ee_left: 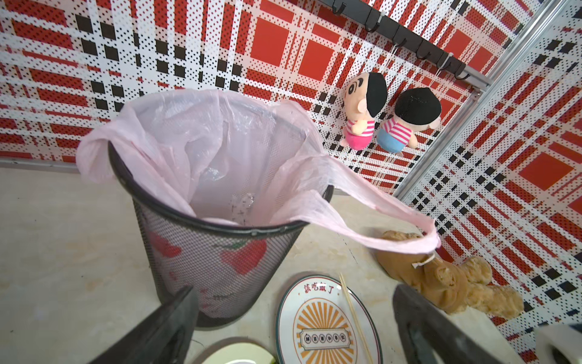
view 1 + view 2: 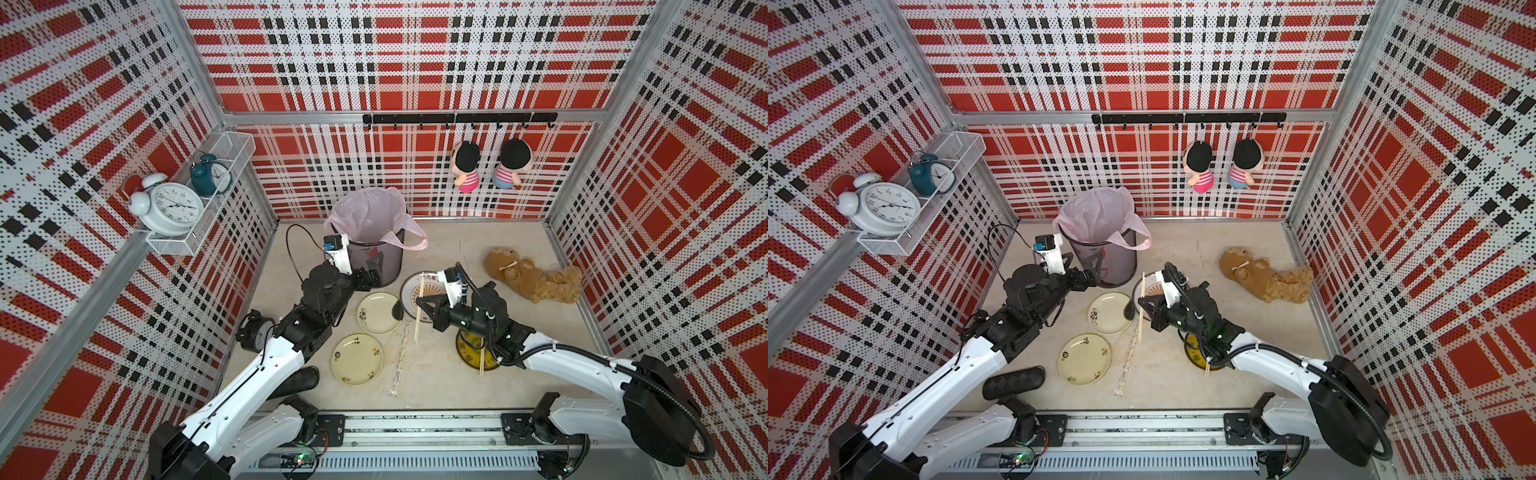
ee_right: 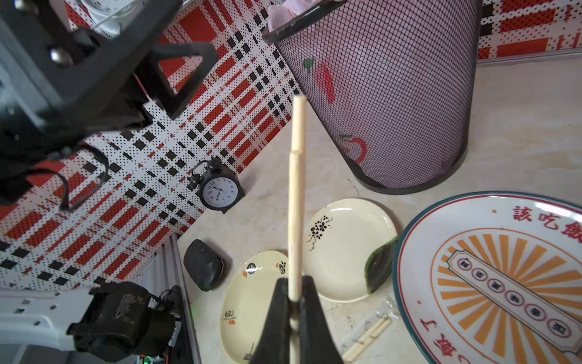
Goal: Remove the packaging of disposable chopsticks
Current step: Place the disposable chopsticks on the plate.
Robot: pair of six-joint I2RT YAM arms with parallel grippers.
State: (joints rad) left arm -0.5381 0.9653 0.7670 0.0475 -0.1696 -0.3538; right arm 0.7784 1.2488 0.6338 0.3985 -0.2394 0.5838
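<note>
Top views: right gripper [image 2: 420, 306] clamps bare chopsticks [image 2: 421, 286] over the sunburst plate [image 2: 406, 291]; a sleeved pair [image 2: 401, 357] lies on the table [image 2: 457, 249]. Left wrist: left gripper [image 1: 293, 290] gapes beside the bin [image 1: 220, 252]. Right wrist: jaws pinch the chopsticks.

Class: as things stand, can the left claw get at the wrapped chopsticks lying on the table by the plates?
Probably yes: the left claw is open and empty near the bin, and the wrapped chopsticks lie uncovered on the table, only a flat plate between.
</note>
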